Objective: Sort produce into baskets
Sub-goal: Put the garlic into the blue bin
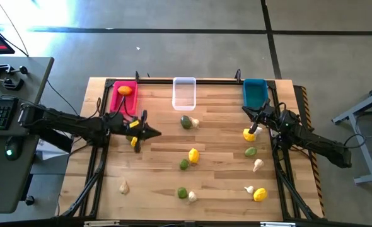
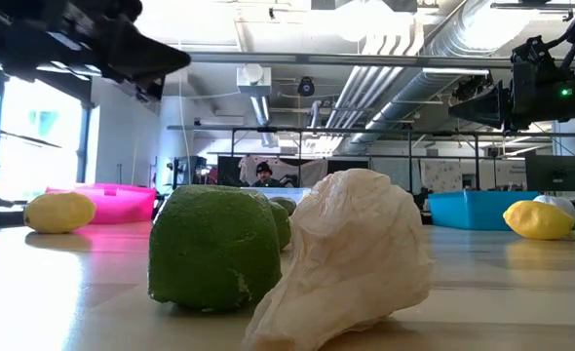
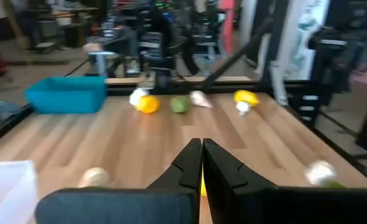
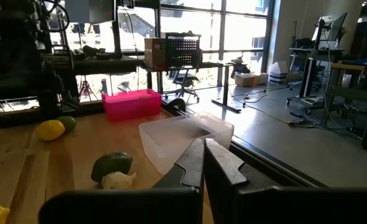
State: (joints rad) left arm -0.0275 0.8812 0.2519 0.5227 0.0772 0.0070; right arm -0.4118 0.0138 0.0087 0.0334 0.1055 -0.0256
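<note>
Both grippers are closed and empty. Left gripper (image 1: 153,132) hovers over the left half of the table, just in front of the pink basket (image 1: 123,96); its fingers (image 3: 193,163) are pressed together with nothing between them. Right gripper (image 1: 254,126) sits by the teal basket (image 1: 255,92), jaws likewise shut on nothing.

Sorting has barely begun, I'd say — one orange fruit (image 1: 125,90) lies in the pink basket, while the clear basket (image 1: 184,92) and the teal one look empty. The rest is loose on the wood: a yellow fruit (image 1: 134,142) almost under the left arm, a green one with a garlic bulb (image 1: 195,122) touching it in front of the clear basket, a yellow-and-green pair mid-table, and more along the right side and near edge.

Risks from here:
- Shut jaws descending on a round piece push it away instead of grasping — they need to open first.
- Touching pairs, such as the lime (image 2: 214,246) and garlic (image 2: 351,255) at the near edge: closing on one probably nudges or drags the other, or pinches both.
- The yellow fruit (image 1: 249,134) lies well below the right gripper — a sideways move down at its level could knock it rolling, possibly off the table.
- Garlic skin looks papery and may slip or tear in a hard pinch.
</note>
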